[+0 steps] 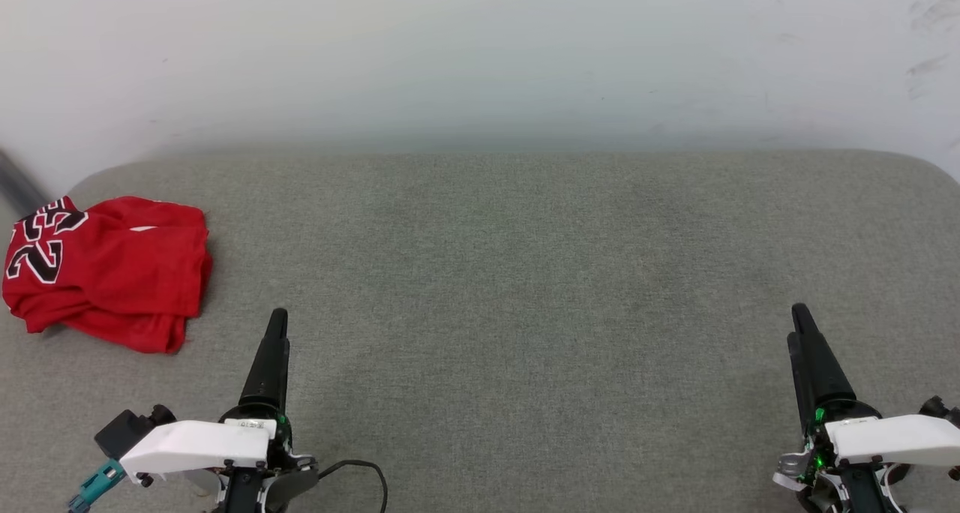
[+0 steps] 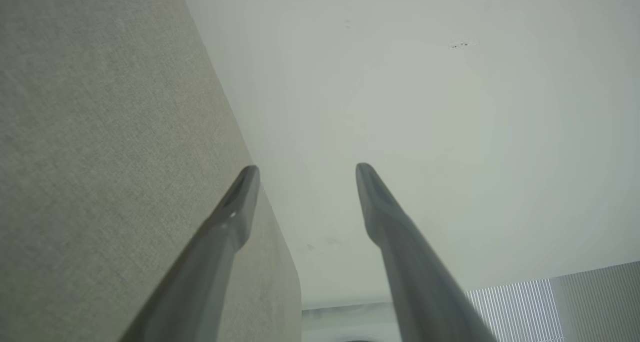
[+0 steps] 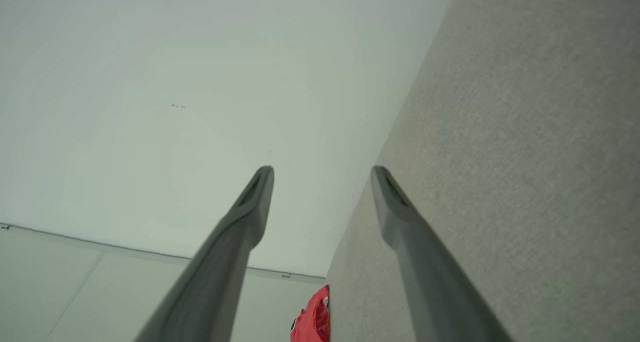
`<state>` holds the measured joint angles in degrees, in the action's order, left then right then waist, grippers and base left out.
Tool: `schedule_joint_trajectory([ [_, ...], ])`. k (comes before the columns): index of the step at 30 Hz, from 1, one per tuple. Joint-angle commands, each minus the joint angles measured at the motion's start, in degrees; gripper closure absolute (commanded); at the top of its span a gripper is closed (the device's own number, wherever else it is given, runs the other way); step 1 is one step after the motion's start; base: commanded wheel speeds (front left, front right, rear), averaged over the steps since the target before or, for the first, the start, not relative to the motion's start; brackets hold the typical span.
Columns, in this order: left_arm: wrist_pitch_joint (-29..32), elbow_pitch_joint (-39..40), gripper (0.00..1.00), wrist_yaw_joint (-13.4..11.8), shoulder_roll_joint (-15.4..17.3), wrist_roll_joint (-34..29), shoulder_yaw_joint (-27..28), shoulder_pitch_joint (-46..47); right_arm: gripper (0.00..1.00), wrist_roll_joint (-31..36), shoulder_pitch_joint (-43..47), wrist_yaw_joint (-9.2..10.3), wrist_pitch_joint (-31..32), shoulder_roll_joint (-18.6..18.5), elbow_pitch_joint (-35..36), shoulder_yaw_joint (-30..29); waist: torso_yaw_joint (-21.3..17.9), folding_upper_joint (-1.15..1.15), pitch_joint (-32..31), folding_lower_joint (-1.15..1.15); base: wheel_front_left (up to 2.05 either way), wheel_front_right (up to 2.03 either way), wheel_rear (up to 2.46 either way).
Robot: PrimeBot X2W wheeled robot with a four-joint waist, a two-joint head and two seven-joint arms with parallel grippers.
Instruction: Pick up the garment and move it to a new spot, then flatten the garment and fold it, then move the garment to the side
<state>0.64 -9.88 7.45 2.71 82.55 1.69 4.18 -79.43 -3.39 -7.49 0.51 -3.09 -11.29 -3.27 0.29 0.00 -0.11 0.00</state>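
Observation:
The garment is a red shirt bunched in a heap at the far left of the grey fabric surface, with a black white-outlined "23" on its left side. A sliver of the garment also peeks in at the bottom of the right wrist view. My left gripper hovers low at the left, just right of and below the heap, apart from it. In its own wrist view the left gripper stands open and empty. My right gripper sits at the lower right, and the right gripper is open and empty too.
A pale wall rises behind the grey surface's rounded back edge. A black cable loops by the left wrist. Wide bare fabric lies between the two grippers.

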Motion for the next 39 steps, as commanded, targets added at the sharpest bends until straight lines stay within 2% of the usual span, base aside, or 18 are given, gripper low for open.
schedule_joint_trajectory([
  [1, -0.7, 1.4, 0.0, 0.0, 0.3, -2.5, -0.6, 1.5, 0.0, 2.5, -0.3, 0.0, -0.6, -0.3, 1.5, 0.1, 0.0, 0.0, 0.0, 0.0, 0.0, 0.0, 0.0],
  [21, -5.0, 1.9, 0.0, 0.0, 1.4, -26.4, -3.0, 1.6, 0.0, 32.0, 0.7, 0.0, -3.8, -0.5, 4.2, 1.2, 0.3, 0.0, -0.4, 0.0, 0.0, 0.0, 0.0],
  [39, -8.0, 0.2, 0.0, 0.0, 2.2, -44.0, -4.4, 1.7, 0.0, 49.1, 1.0, 0.0, -3.5, 0.1, 5.3, 0.9, 0.6, 0.0, -0.6, 0.0, 0.0, 0.0, 0.0],
])
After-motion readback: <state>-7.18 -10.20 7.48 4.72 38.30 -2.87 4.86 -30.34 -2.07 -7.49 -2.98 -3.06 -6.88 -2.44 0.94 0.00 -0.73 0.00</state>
